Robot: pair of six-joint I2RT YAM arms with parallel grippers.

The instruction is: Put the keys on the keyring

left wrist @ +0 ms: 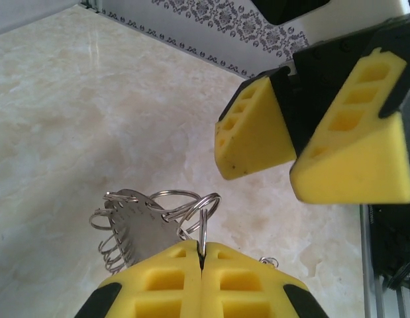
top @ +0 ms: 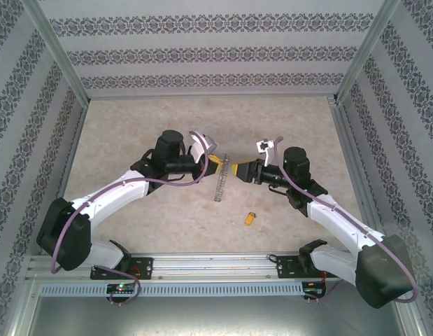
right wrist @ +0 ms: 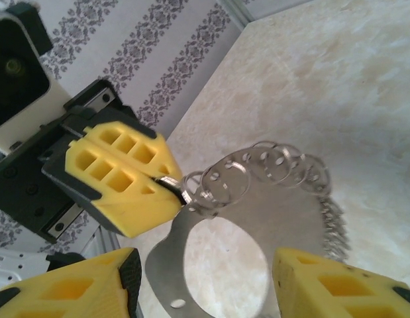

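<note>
The keyring (top: 219, 185) hangs on edge over the middle of the table. It is a flat grey metal hoop (right wrist: 271, 212) with several small split rings along its rim. My left gripper (top: 218, 163) is shut on one of those small rings (left wrist: 203, 228), and its yellow pads (right wrist: 122, 175) are pressed together. My right gripper (right wrist: 201, 262) faces it from the right with its fingers (left wrist: 254, 132) apart. The hoop's lower part lies in front of them. One key (top: 250, 218) with a yellow-orange head lies on the table, below and to the right of the ring.
The beige marbled table (top: 132, 126) is walled by patterned panels (top: 202, 52) at the back and on both sides. An aluminium rail (top: 216, 266) carrying the arm bases runs along the near edge.
</note>
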